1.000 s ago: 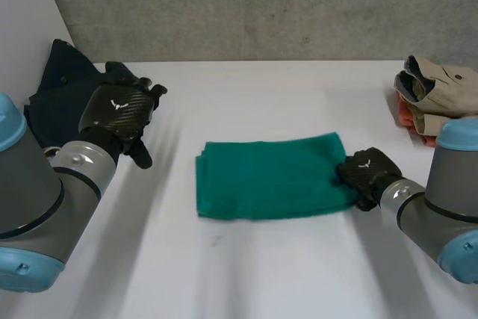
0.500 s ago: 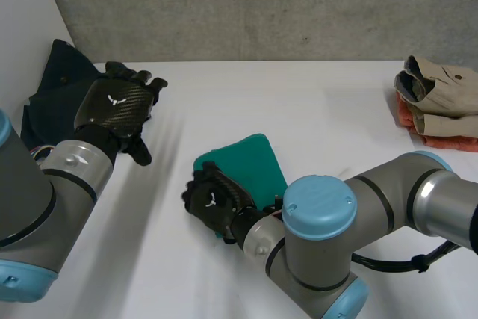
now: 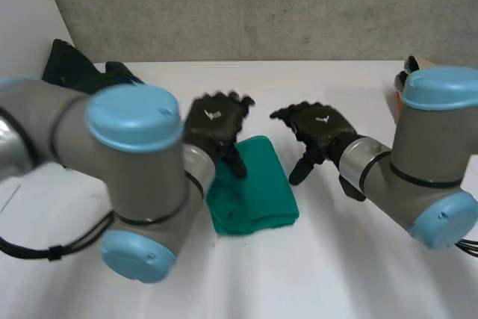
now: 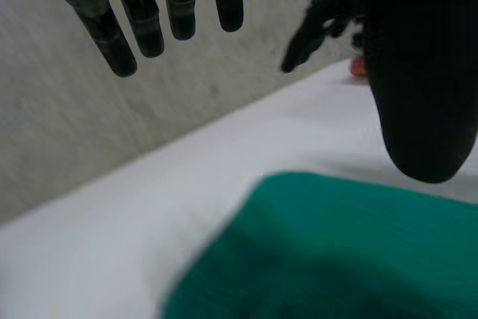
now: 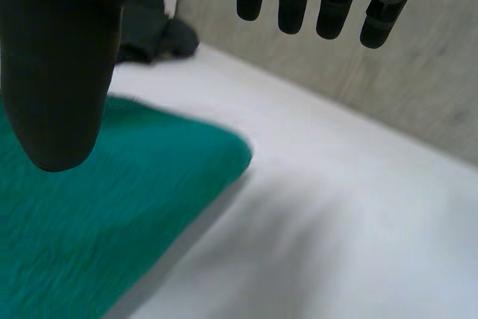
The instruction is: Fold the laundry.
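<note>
A green cloth point(image 3: 254, 188) lies folded into a narrow rectangle in the middle of the white table. My left hand point(image 3: 213, 121) hovers open over the cloth's far left part, fingers straight, touching nothing. In the left wrist view the green cloth point(image 4: 336, 252) lies under the palm, below the straight fingers point(image 4: 134, 28). My right hand point(image 3: 325, 128) hangs open just right of the cloth, off it. From the right wrist view the green cloth point(image 5: 89, 207) sits under the thumb, its corner short of the fingertips point(image 5: 321, 1).
A dark garment point(image 3: 71, 69) lies at the table's back left, behind my left arm; the right wrist view shows that dark garment point(image 5: 157, 35) beyond the cloth. A beige and orange stack point(image 3: 399, 87) peeks out behind my right arm at the far right.
My right hand carried the cloth's right edge over to the left, folding it in half, then let go and drew back right. My left arm swung in over the cloth.
</note>
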Motion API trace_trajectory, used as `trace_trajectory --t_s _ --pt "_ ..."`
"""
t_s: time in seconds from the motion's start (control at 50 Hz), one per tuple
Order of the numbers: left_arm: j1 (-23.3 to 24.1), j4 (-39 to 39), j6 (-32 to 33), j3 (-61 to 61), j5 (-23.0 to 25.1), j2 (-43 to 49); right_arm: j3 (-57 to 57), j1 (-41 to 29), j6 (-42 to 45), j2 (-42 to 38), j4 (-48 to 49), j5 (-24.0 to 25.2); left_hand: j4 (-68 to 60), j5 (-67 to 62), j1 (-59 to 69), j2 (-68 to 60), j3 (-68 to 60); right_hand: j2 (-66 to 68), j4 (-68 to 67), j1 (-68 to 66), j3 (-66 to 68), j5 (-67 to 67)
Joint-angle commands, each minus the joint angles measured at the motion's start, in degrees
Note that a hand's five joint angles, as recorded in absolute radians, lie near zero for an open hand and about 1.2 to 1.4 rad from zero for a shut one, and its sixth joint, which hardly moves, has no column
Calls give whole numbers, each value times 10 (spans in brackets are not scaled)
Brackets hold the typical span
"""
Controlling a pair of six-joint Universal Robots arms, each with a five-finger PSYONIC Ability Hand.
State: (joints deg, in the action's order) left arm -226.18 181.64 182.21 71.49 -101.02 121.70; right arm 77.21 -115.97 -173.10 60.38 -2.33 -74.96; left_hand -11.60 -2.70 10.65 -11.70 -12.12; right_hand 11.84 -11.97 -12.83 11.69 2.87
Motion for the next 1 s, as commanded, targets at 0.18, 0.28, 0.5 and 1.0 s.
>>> trace_trajectory --t_s 0.18,0.28,0.5,1.0 --pt "-1 -36 9 41 -91 82 -78 -6 34 -141 -37 57 -6 5 16 -5 -1 -18 20 28 -17 -29" --pt "-7 -36 39 52 -89 80 -89 -8 85 -156 -40 25 -8 3 18 -7 -3 -18 20 28 -17 -29" --pt "-22 -34 110 24 -25 0 -27 -22 163 -62 -4 -45 -5 6 14 -4 1 -18 20 28 -17 -29" --pt "-70 -69 111 -36 306 -77 189 -104 173 -64 311 -65 -13 -2 23 -12 -8 -6 7 16 -5 -16"
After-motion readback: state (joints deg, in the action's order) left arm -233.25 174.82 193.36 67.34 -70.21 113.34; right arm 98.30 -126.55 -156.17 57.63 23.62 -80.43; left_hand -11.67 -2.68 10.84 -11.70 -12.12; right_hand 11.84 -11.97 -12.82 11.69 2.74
